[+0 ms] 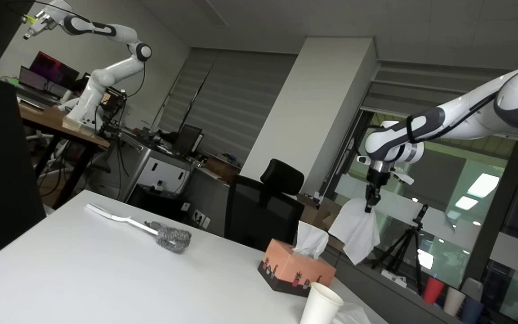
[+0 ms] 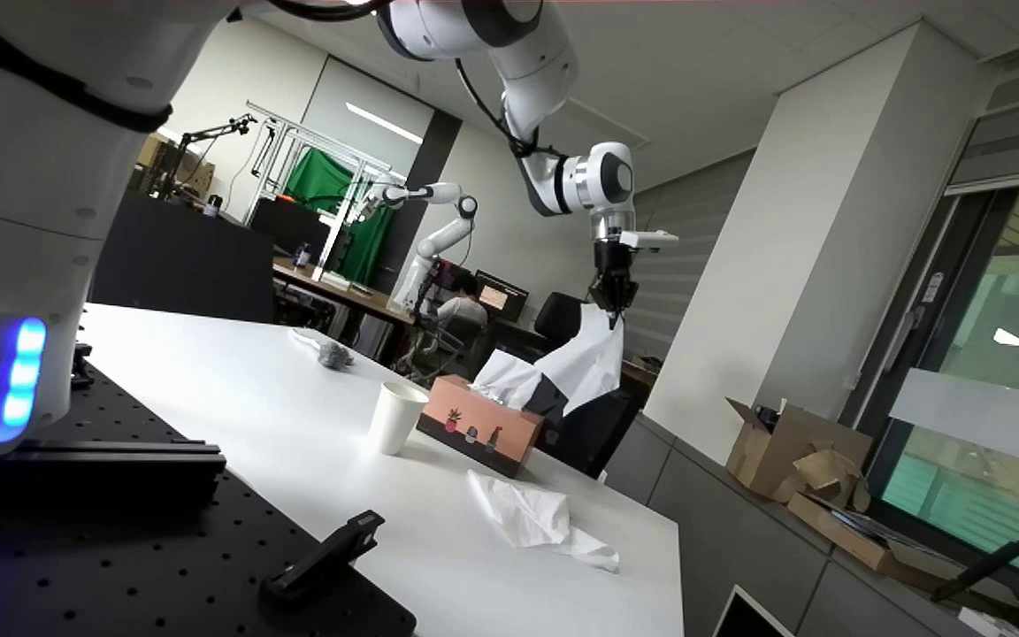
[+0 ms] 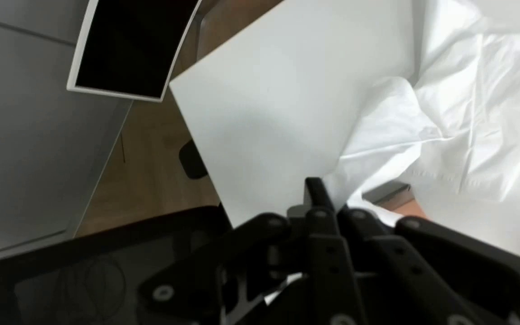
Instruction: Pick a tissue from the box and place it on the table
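Observation:
My gripper (image 1: 368,208) is shut on a white tissue (image 1: 356,231), which hangs in the air above the table. Both also show in an exterior view, the gripper (image 2: 613,320) over the held tissue (image 2: 589,363). In the wrist view the fingertips (image 3: 331,203) pinch the tissue (image 3: 373,153). The orange and black tissue box (image 1: 301,272) stands on the white table (image 1: 119,279) below, beside the held tissue. Another tissue (image 1: 310,240) sticks up from its opening. The box (image 3: 406,208) is mostly hidden in the wrist view. A loose crumpled tissue (image 2: 532,518) lies on the table beside the box.
A white paper cup (image 2: 396,420) stands close to the box. A white-handled brush with a grey head (image 1: 171,237) lies farther along the table. A black chair (image 1: 263,207) stands behind the table edge. A black clamp (image 2: 324,557) sits on the robot's base plate.

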